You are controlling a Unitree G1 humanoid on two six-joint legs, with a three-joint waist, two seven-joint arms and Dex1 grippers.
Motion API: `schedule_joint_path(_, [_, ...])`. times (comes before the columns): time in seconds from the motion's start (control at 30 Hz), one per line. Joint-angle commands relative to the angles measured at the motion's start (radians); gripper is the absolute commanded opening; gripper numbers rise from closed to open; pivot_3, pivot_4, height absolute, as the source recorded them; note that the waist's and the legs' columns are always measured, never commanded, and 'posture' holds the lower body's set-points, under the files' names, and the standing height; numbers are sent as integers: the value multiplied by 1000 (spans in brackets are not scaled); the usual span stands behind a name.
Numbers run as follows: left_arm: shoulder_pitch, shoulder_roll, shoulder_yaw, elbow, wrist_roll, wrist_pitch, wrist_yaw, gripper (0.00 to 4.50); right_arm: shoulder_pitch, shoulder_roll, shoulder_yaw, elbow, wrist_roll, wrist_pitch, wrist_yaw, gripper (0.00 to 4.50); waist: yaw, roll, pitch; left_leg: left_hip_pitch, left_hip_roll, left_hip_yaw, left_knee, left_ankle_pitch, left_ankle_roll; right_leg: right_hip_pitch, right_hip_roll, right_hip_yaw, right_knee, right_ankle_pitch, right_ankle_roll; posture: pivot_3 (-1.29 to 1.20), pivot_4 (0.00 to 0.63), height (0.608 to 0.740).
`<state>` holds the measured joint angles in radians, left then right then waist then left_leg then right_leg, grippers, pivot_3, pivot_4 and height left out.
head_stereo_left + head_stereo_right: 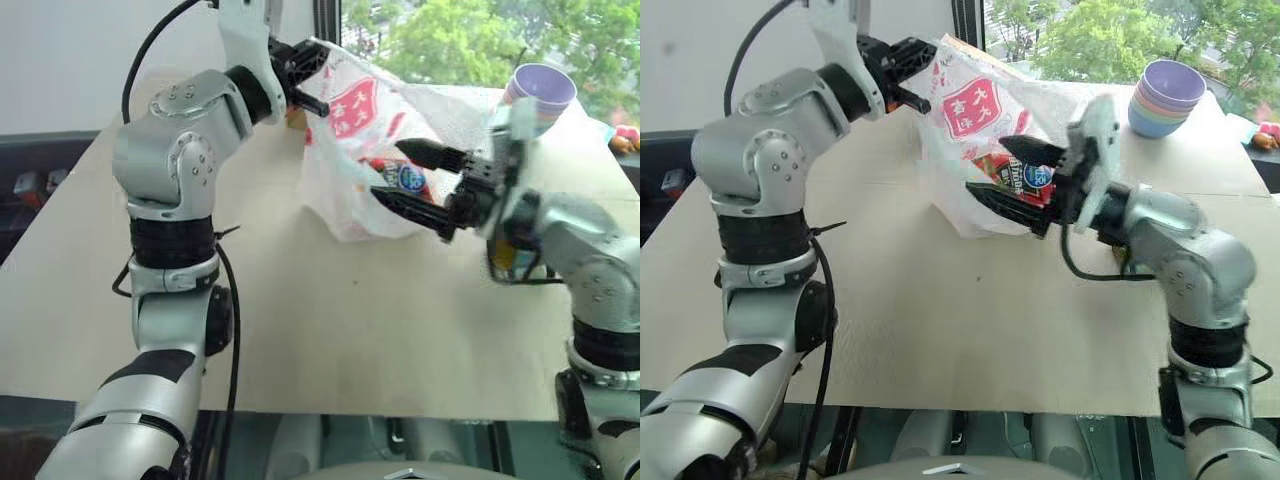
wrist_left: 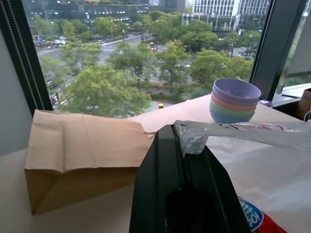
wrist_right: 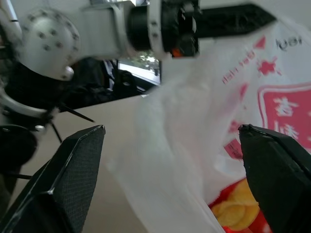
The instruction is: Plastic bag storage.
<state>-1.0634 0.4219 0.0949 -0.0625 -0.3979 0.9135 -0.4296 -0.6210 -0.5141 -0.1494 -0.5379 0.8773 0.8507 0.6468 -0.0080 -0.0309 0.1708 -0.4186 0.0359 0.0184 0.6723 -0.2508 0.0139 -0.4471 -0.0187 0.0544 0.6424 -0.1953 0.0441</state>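
Desk: a broad, flat, pale beige desk [image 1: 300, 330] with a matte surface lies nearest and carries everything else.

Right gripper: the right gripper [image 1: 1006, 172] reaches in level toward the bag's lower side, its two black fingers spread wide, one above the other, with the film between and just beyond them. These jaws stand apart and grip nothing yet.

Plastic bag: the large, crinkly, translucent white thin-film plastic bag [image 1: 350, 130] with red printed characters hangs above the middle of the desk, its belly sagging to or close to the surface. Its long axis runs from the raised upper corner down to that belly. A red packet with a round blue label shows at the bag.

Left gripper: the left gripper [image 1: 303, 68] holds the bag's upper corner, jaws clamped together on a twisted strip of film, as the left wrist view shows.

Key relation: the bag lies straight ahead of the open right jaws, and the right arm is the nearer one to its loose lower body. I judge the coming move to be those jaws moving away to the item at the right of the desk and closing there; the film is thin and slippery and may bunch or slide.

Paper bag: a creased, flat brown paper bag [image 2: 82, 155] lies behind the plastic bag.

Bowls: a stack of smooth pastel bowls [image 1: 1167, 98], lilac on top, stands far off near the window.
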Motion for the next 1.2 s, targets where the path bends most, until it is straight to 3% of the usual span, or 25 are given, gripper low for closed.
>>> schedule_joint_path(0.03, [43,-14,-53,-67,-15,35,-13,0,43,-93,-134,-153,128,47,-65,4447,3,0,0,0,0,0,0,0,0,0,0,0,0,0,0,0,150,740])
schedule_joint_path(0.13, [71,-27,-79,-70,-7,32,-19,0,134,-192,-188,-261,137,69,-121,4447,-2,0,0,1,1,0,1,0,0,0,2,0,1,0,0,0,150,740])
schedule_joint_path(0.3, [69,-50,-86,-59,-4,7,-19,0,403,-410,-253,-399,-132,136,-271,4447,-5,0,0,3,1,1,2,0,0,1,2,2,3,-1,0,0,150,740])
schedule_joint_path(0.43, [48,-65,-90,-20,8,-18,-17,0,529,-508,-33,-294,-476,136,-492,4447,-10,-1,-1,4,1,3,5,0,0,2,2,4,4,-2,3,0,150,740])
schedule_joint_path(0.63, [42,-65,-121,0,40,-52,-26,0,377,-314,259,-11,-725,147,-658,4447,-14,0,-1,4,2,4,10,0,0,1,5,7,6,-2,3,0,150,740])
schedule_joint_path(0.8, [58,-78,-110,-10,50,-28,8,0,289,-208,304,119,-867,200,-736,4447,-5,0,-1,2,1,4,10,0,0,-1,4,8,9,-1,1,0,150,740])
schedule_joint_path(0.9, [63,-80,-109,-23,49,-22,16,0,282,-197,310,142,-932,219,-751,3590,-3,0,-1,1,1,4,10,0,0,0,4,7,7,-1,1,0,150,740])
schedule_joint_path(1.03, [66,-92,-99,-26,48,-22,36,0,329,-278,309,94,-1024,185,-718,1666,-3,0,-1,1,1,4,10,0,0,0,4,7,6,-1,1,0,150,740])
schedule_joint_path(1.13, [66,-96,-94,-21,49,-21,42,0,385,-330,226,-15,-998,106,-621,190,-5,0,-1,1,1,4,10,0,0,0,4,7,6,-1,1,0,150,740])
schedule_joint_path(1.2, [66,-98,-88,-11,48,-24,43,0,399,-263,94,-149,-826,95,-477,74,-13,0,-1,2,1,4,10,0,0,0,4,7,6,-2,2,0,150,740])
